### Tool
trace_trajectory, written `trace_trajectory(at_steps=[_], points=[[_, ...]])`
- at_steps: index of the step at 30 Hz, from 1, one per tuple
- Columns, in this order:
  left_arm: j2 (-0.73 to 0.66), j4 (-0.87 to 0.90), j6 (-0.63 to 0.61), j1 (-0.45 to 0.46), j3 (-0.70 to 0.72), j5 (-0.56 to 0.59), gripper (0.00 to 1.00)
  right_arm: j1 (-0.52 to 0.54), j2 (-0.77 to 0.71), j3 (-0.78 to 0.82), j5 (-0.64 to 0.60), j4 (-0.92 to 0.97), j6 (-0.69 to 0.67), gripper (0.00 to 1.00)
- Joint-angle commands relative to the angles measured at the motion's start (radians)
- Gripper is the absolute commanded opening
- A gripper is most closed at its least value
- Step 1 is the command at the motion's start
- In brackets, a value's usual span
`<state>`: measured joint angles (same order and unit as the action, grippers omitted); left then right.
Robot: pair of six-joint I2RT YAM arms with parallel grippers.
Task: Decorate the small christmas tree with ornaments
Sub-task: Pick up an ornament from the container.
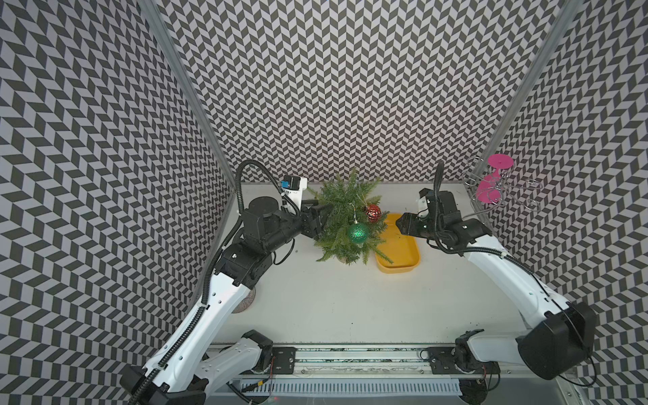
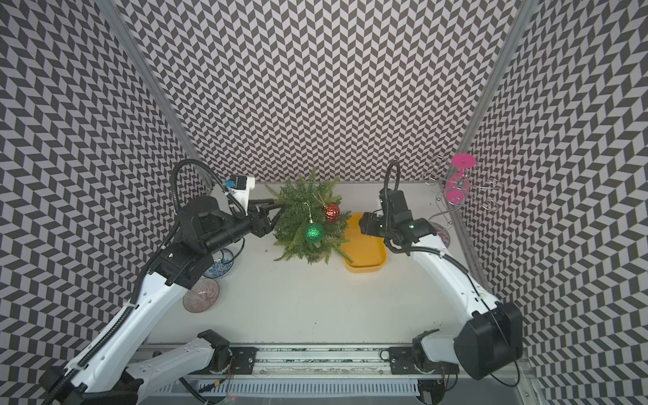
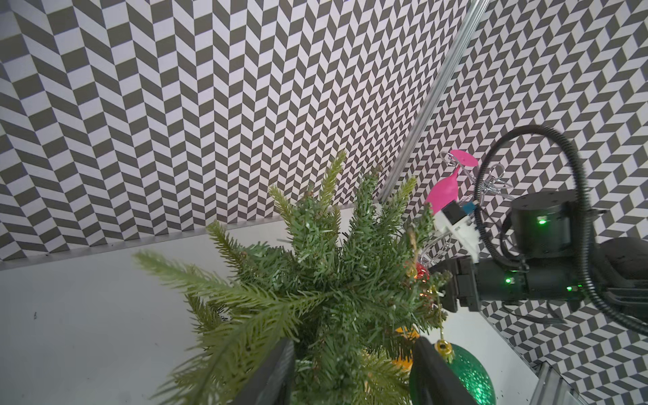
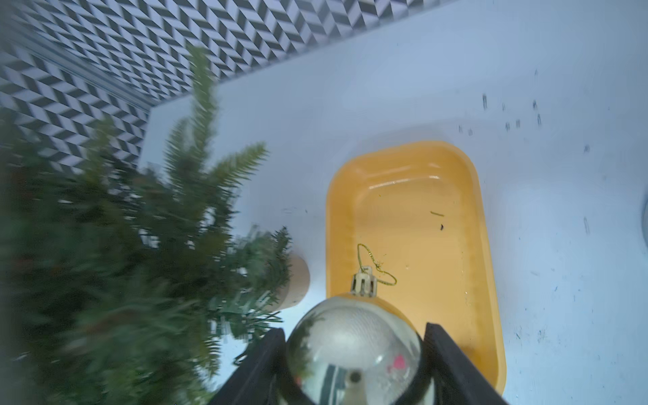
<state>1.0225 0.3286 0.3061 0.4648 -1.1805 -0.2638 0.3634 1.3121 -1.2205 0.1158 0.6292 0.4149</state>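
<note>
A: Where is the pale gold bauble [image 4: 354, 350]?
B: Clamped in the right pincer [image 1: 399, 222] over the yellow tray [image 1: 415, 261]. The small christmas tree [image 1: 345, 217] stands just frame-left, in both top views.

Upright at far centre of bench [image 1: 333, 308]: small christmas tree [image 1: 345, 217]. Hanging on its right-side branches, glittery green bauble [image 1: 358, 234] and red bauble [image 1: 372, 211]. Pinched in right claw [image 4: 354, 333] just beside, pale gold bauble [image 4: 354, 350].

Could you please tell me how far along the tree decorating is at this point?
Done: the green ornament and red ornament hang on the small christmas tree. In hand: the right end effector grips the pale gold ornament by the yellow tray. Remaining: hanging it on a branch.
</note>
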Motion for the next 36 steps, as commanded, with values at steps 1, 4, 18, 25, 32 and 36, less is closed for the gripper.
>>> trace_trajectory(at_steps=[1,4,18,25,32,36], points=[[-0.003,-0.043,0.021,-0.025,-0.039,-0.039,0.56,-0.001,-0.059,-0.071,0.042,0.004,-0.004,0.62],[-0.009,-0.05,0.017,-0.051,-0.037,-0.056,0.56,-0.001,-0.06,-0.151,0.087,0.04,-0.019,0.62],[-0.009,-0.058,0.037,-0.106,-0.078,-0.111,0.56,0.029,0.038,-0.508,0.31,0.135,-0.041,0.61],[0.006,-0.093,0.067,-0.113,-0.095,-0.161,0.56,0.099,0.102,-0.643,0.354,0.137,-0.027,0.6],[0.006,-0.104,0.082,-0.125,-0.103,-0.166,0.53,0.161,0.159,-0.738,0.398,0.106,-0.007,0.6],[0.008,-0.113,0.108,-0.137,-0.105,-0.179,0.52,0.189,0.196,-0.781,0.433,0.089,0.005,0.6]])
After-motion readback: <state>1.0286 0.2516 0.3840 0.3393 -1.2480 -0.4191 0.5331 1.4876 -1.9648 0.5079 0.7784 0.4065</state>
